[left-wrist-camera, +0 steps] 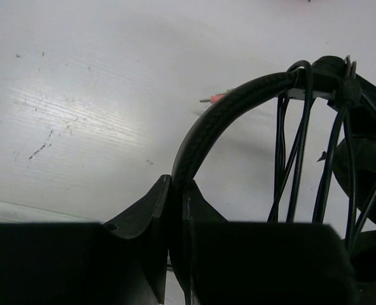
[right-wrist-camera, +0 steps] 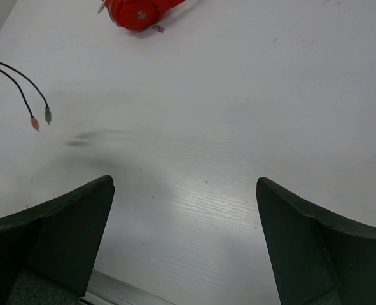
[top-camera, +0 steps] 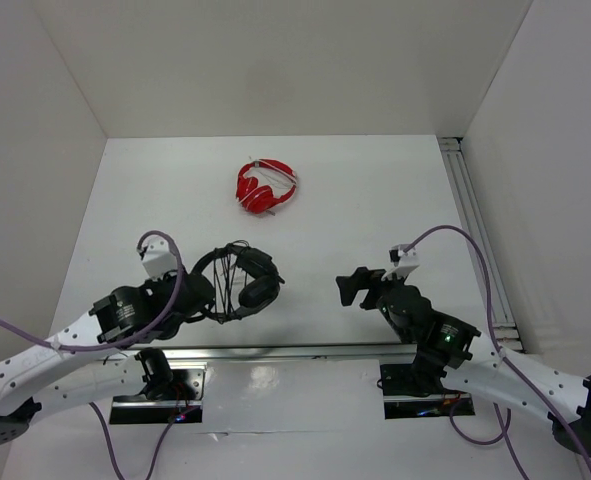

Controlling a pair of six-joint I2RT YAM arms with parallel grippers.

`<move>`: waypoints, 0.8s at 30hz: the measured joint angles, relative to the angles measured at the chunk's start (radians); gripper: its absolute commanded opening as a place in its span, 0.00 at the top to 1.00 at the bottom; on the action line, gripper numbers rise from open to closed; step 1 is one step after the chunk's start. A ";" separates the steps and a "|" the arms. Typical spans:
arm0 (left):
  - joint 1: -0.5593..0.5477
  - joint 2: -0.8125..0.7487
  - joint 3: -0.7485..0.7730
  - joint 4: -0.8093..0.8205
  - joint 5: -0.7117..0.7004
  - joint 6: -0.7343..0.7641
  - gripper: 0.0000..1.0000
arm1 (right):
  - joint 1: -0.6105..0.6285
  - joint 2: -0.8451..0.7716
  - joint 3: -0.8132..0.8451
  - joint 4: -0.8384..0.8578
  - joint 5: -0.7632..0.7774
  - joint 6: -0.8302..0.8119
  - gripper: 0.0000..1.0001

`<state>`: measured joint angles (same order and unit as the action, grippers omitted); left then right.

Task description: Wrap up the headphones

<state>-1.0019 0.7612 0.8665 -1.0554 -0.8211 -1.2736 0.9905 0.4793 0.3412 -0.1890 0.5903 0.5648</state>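
Top external view: the headphones (top-camera: pixel 243 283) sit on the white table (top-camera: pixel 375 190), at about 7 o'clock from the table centre and just ahead of the left arm; the left gripper (top-camera: pixel 203 296) is closed on the black headband (top-camera: pixel 207 262) at the headphones' 9 o'clock side; thin strands of cable (top-camera: pixel 237 262) cross the span of the headband; one earcup (top-camera: pixel 258 293) faces 3 o'clock. The right gripper (top-camera: pixel 349 286) stands at 3 o'clock from the headphones, well apart from them, its jaws spread wide and holding nothing. The red headphones (top-camera: pixel 266 186) lie at 12 o'clock from the black set, well apart.

Left wrist view: the left gripper (left-wrist-camera: pixel 177 194) has both fingers (left-wrist-camera: pixel 146 216) pressed together on the headband (left-wrist-camera: pixel 229 105), which arches away toward 2 o'clock; several cable (left-wrist-camera: pixel 297 159) strands hang down from the band at 3 o'clock; a dark earcup (left-wrist-camera: pixel 366 162) fills the right edge.

Right wrist view: the right gripper (right-wrist-camera: pixel 184 184) shows both fingers (right-wrist-camera: pixel 73 229) far apart over bare table (right-wrist-camera: pixel 251 95); two cable (right-wrist-camera: pixel 13 79) ends with coloured plugs (right-wrist-camera: pixel 35 124) lie at 10 o'clock; the red headphones (right-wrist-camera: pixel 137 11) lie at 11 o'clock, partly cut by the top edge.
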 measured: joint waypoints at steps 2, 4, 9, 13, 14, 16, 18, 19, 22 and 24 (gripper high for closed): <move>0.000 -0.029 -0.018 -0.033 0.004 -0.051 1.00 | 0.000 0.000 0.000 -0.011 -0.002 0.004 0.00; 0.000 -0.045 -0.031 -0.072 0.004 -0.103 1.00 | 0.000 0.001 0.000 -0.012 -0.005 0.007 0.00; 0.000 0.005 -0.048 -0.121 0.001 -0.192 1.00 | 0.000 0.034 0.000 -0.006 -0.026 0.018 0.00; 0.031 0.127 -0.052 -0.086 0.001 -0.194 1.00 | 0.000 0.085 0.000 -0.006 -0.045 0.019 0.00; 0.050 0.159 -0.055 -0.060 0.002 -0.188 1.00 | 0.000 0.096 0.000 -0.006 -0.051 0.019 0.00; 0.084 0.200 -0.057 -0.016 0.004 -0.166 1.00 | 0.000 0.114 0.000 -0.005 -0.061 0.019 0.00; 0.136 0.228 -0.058 0.041 0.013 -0.127 1.00 | 0.002 0.126 0.000 0.000 -0.073 0.019 0.00; 0.165 0.241 -0.059 0.073 0.016 -0.103 1.00 | 0.003 0.132 0.000 0.005 -0.079 0.018 0.00; 0.282 0.285 -0.063 0.189 0.052 0.000 1.00 | 0.008 0.150 0.000 0.018 -0.100 0.018 0.00; 0.373 0.324 -0.063 0.265 0.089 0.068 1.00 | 0.008 0.172 0.000 0.033 -0.115 0.018 0.00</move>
<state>-0.6292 1.0851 0.8036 -0.7902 -0.7326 -1.2060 0.9989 0.6510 0.3416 -0.1562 0.4755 0.5827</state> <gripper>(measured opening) 0.207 0.999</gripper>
